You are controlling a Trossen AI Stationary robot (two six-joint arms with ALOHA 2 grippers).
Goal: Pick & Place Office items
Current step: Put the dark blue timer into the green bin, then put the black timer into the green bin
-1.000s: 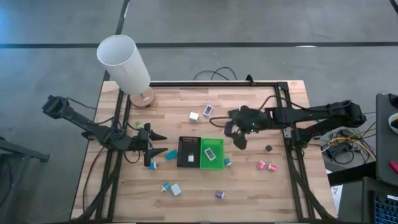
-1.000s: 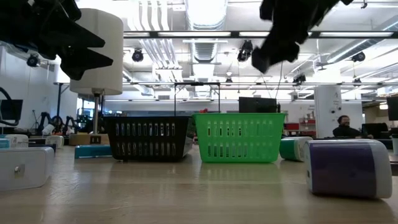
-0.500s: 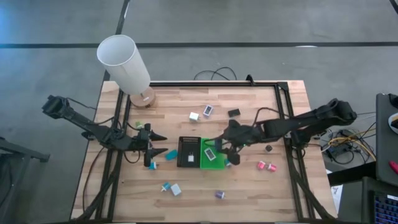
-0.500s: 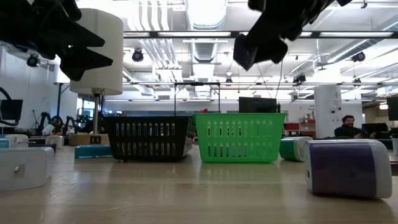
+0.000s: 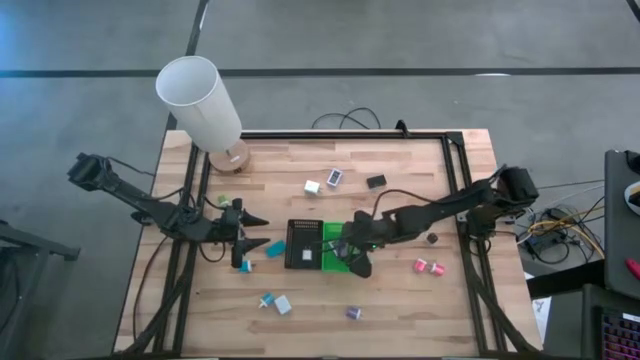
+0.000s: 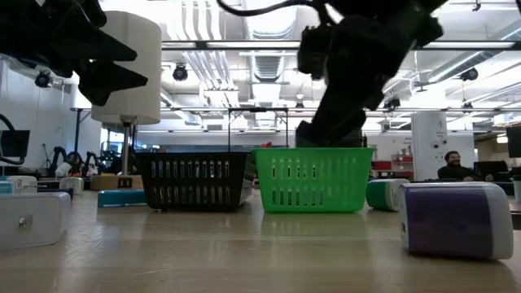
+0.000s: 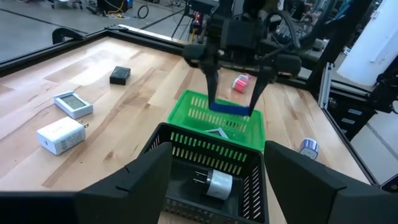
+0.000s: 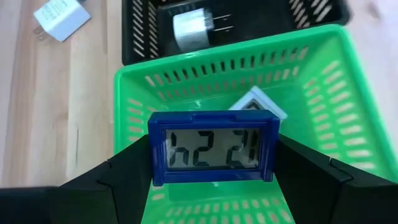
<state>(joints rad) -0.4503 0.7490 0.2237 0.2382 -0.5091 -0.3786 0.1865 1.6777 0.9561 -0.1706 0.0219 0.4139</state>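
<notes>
1. Holding a blue digital clock [image 8: 213, 149] between its fingers, the right gripper [image 7: 233, 93] is hanging directly above the green basket [image 8: 323, 118], the clock's display facing the wrist camera.
2. Lying inside the green basket is a white-grey item [image 8: 260, 104], below the held clock.
3. Sitting in the black basket [image 7: 252, 193], which is touching the green basket's side, is a white plug adapter [image 7: 218, 184].
4. Hovering beside the black basket, on the side away from the green basket, the left gripper [image 5: 250, 233] is standing partly open with nothing between its fingers.
5. Resting on the wooden surface [image 5: 300, 305] away from the green basket are other office items: a white charger [image 7: 60, 134], a small white clock [image 7: 73, 103], a black block [image 7: 120, 74], pink pieces [image 5: 428, 266], a purple piece [image 5: 353, 313] and teal pieces [image 5: 275, 247].
6. Standing at the surface's far corner from the green basket is a white cylinder lamp [image 5: 200, 100].
</notes>
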